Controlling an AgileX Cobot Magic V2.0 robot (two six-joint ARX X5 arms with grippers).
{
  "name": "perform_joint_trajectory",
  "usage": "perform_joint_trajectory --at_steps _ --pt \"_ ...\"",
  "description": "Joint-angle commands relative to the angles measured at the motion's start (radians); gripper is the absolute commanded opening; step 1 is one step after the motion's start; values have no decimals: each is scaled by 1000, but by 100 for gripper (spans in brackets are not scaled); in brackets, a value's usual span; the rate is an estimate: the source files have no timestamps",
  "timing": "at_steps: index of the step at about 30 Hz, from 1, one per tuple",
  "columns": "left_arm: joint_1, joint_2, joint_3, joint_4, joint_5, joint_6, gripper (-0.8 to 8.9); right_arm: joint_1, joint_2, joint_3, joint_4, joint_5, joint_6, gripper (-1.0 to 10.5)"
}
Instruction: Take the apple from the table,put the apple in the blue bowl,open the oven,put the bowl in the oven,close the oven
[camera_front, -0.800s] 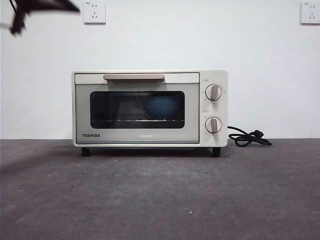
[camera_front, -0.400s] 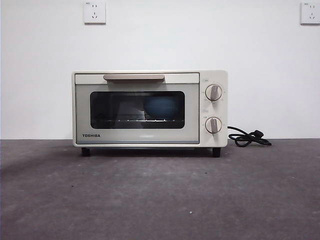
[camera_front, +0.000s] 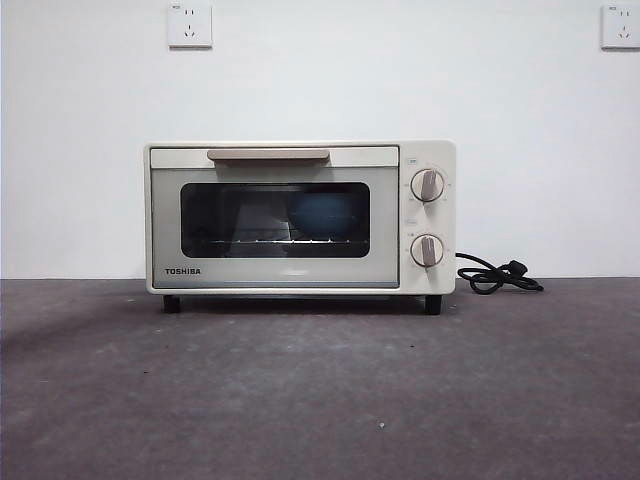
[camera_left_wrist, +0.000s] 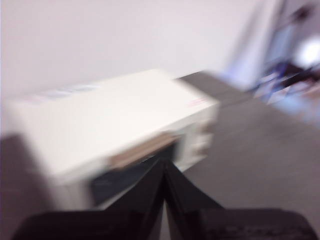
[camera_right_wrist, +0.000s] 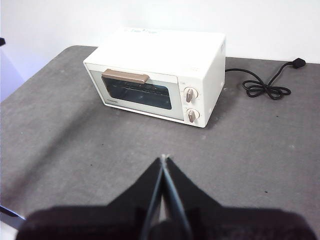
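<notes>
The cream oven (camera_front: 300, 217) stands at the back of the table (camera_front: 320, 390) with its door closed. Through the dark glass I make out the blue bowl (camera_front: 325, 216) on the rack. The apple is hidden from view. In the blurred left wrist view my left gripper (camera_left_wrist: 164, 164) is shut and empty, high above the oven (camera_left_wrist: 115, 130) near its handle side. My right gripper (camera_right_wrist: 163, 161) is shut and empty too, hovering well in front of the oven (camera_right_wrist: 157, 75). Neither gripper shows in the front view.
A black power cord (camera_front: 497, 275) lies coiled on the table to the right of the oven, also seen as the cord (camera_right_wrist: 265, 87) in the right wrist view. Two wall sockets (camera_front: 189, 24) sit high on the white wall behind.
A dark arm tip at the front view's top left corner one second ago has left the picture. The oven and bowl have not moved.
</notes>
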Motion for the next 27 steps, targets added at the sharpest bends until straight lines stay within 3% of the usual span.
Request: perform_joint_trajectory --at_steps 1,5,10,16,21,27 --pt "-18 -70 -94 90 -95 151 -4 1 -1 -5 -18 1 10 -2" --pt "-3 -190 -293 273 -149 133 -4 1 -1 -5 -18 1 10 -2" --pt "8 -341 -563 418 -362 129 -4 1 -1 -5 -18 0 10 -2" --pt "16 -534 -828 432 -504 119 -4 1 -1 -5 -18 1 10 -1" --pt "17 -731 -1018 436 -518 103 -4 1 -1 -5 -18 0 10 -2" --pt "16 -961 -1192 435 -601 -18 -4 1 -1 -5 -18 1 10 -2"
